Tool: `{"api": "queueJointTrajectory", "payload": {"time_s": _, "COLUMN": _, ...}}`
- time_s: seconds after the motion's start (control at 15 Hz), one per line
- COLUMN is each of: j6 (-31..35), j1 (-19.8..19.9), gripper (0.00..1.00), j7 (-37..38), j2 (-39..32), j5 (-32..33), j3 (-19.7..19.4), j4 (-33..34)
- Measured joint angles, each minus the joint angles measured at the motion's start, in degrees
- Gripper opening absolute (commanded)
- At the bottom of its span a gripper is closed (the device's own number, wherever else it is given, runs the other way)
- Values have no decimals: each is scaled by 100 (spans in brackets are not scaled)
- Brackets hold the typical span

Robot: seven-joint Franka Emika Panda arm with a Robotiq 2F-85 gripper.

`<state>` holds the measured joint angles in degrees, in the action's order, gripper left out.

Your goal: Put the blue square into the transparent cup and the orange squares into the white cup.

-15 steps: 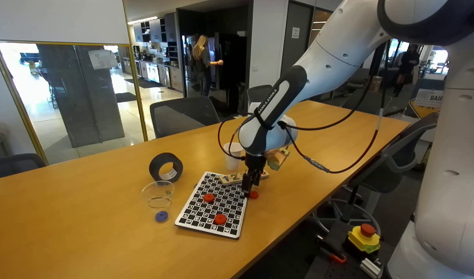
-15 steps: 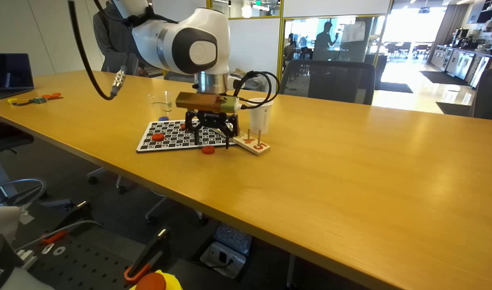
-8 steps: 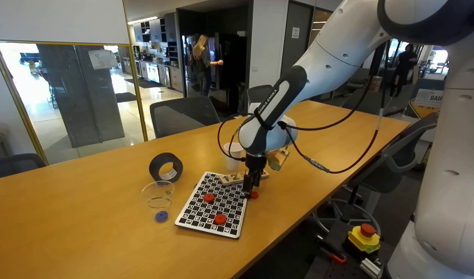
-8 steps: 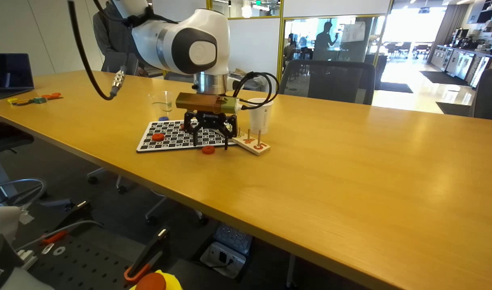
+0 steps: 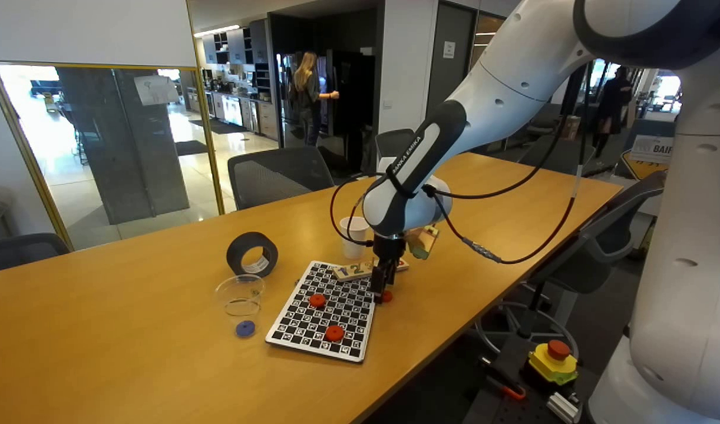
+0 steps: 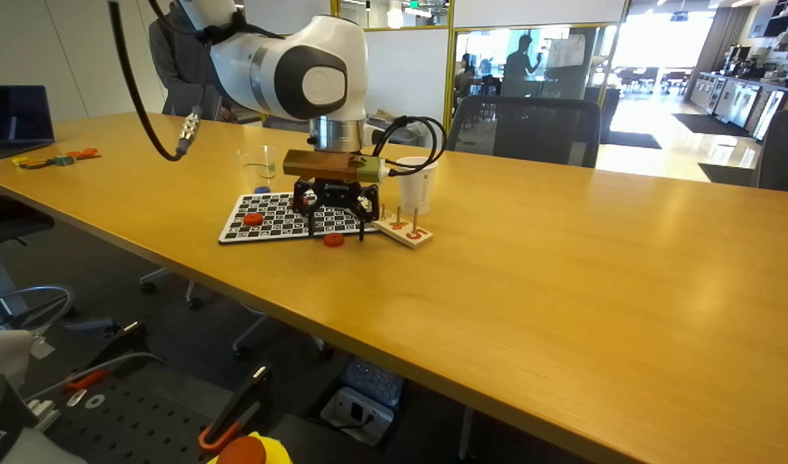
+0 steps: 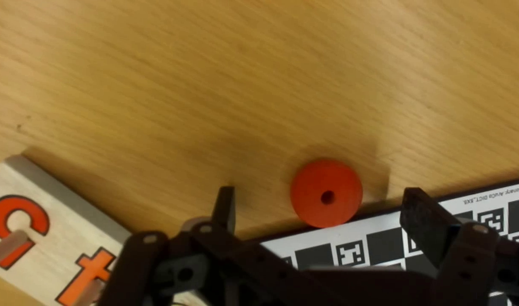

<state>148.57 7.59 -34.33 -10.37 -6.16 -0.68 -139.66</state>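
At six o'clock from clear cup (image 5: 240, 297) in an exterior view, blue disc (image 5: 245, 328) unplaced; three orange discs (image 5: 334, 333) too. My tool (image 7: 319, 197) gapes, straddling one; I can't see into white cup (image 6: 417, 191).

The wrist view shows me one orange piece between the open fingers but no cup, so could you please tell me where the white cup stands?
Observer: The white cup stands upright just beyond the numbered wooden board, as seen in both exterior views.
Operator: Thank you; are there also orange pieces outside my view?
Observer: Yes, two lie on the checkered board.
Operator: And where might the blue piece be, please?
Observer: It shows at the foot of the transparent cup; whether inside or just in front, I cannot tell.
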Motion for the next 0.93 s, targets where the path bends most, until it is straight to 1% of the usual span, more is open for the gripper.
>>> {"api": "queueJointTrajectory", "payload": {"time_s": 0.67, "j6": 0, "j1": 0, "gripper": 100, "j7": -261, "j2": 0, "j5": 1, "j3": 0, "j4": 0}}
{"api": "queueJointTrajectory", "payload": {"time_s": 0.73, "j6": 0, "j1": 0, "gripper": 75, "j7": -271, "j2": -1, "j5": 1, "j3": 0, "j4": 0}}
{"api": "queueJointTrajectory", "payload": {"time_s": 0.8, "j6": 0, "j1": 0, "gripper": 74, "j7": -279, "j2": -2, "j5": 1, "j3": 0, "j4": 0}}
{"api": "queueJointTrajectory", "payload": {"time_s": 0.93, "j6": 0, "j1": 0, "gripper": 58, "j7": -281, "j2": -4, "j5": 1, "j3": 0, "j4": 0}}
